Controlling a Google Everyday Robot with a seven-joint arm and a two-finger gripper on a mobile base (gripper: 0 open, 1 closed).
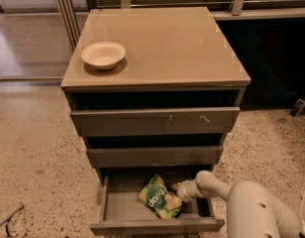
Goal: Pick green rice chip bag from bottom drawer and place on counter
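The green rice chip bag (156, 198) lies tilted inside the pulled-out bottom drawer (157, 226), near its middle. My gripper (176, 194) reaches into the drawer from the right and sits at the bag's right edge, touching or nearly touching it. The white arm (251, 207) comes in from the lower right. The tan counter (167, 43) tops the cabinet above.
A white bowl (103, 54) stands on the counter's front left. The two upper drawers (155, 120) are partly pulled out and overhang the bottom drawer. Speckled floor surrounds the cabinet. A dark cabinet stands to the right, with a railing behind.
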